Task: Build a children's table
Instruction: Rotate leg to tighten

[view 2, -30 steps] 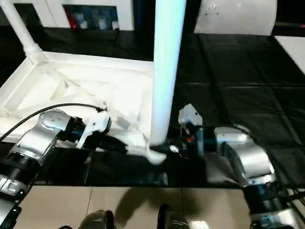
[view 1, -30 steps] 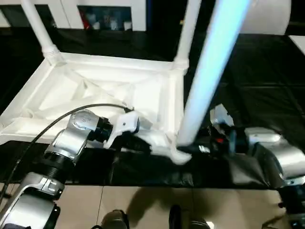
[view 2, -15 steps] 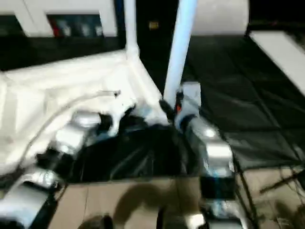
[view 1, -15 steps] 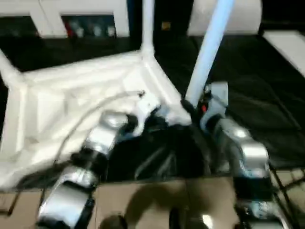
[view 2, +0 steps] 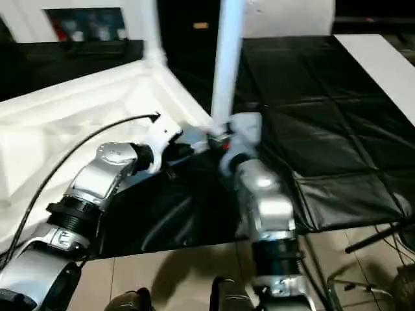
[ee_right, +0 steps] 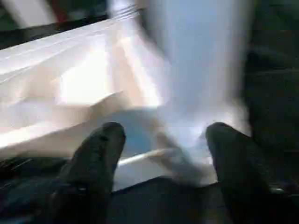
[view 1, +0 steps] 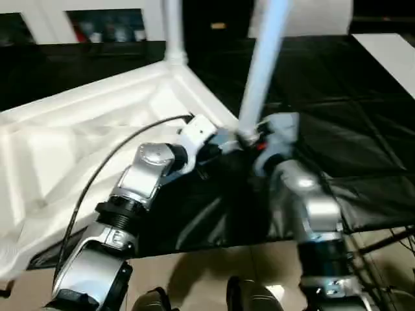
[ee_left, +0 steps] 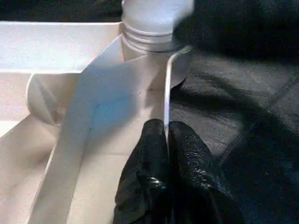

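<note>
While the white table top [view 1: 78, 142] lies upside down on the black sheet [view 1: 350, 149], ribbed underside up, both silver arms reach to its near corner. Two legs stand in sockets: the near leg [view 1: 262, 65] rises from the corner socket just in front of the grippers, and the far leg [view 1: 172, 29] stands at the next corner further back. Left gripper [ee_left: 167, 140] is clenched, its two black fingers [ee_left: 149, 158] pressed together on the thin edge wall of the table top, right below the near socket [ee_left: 154, 42]. In the left wrist view the threaded collar of the leg sits in that round socket, and the rim is pinched between the pads. Right gripper [ee_right: 161, 140] is released, its fingers [ee_right: 100, 149] well apart, one on each side of the base of the near leg; whether they touch it I cannot tell, the view is blurred. From the head views the right wrist [view 1: 279, 133] sits just beside the leg base, the left wrist [view 1: 194, 133] just on the other side, nearly meeting. A black cable [view 1: 110, 162] loops over the left forearm. Behind the sheet stands a white cabinet [view 1: 104, 23] with dark glass-fronted compartments. Tan floor tiles [view 1: 194, 272] show below the sheet's near edge.
</note>
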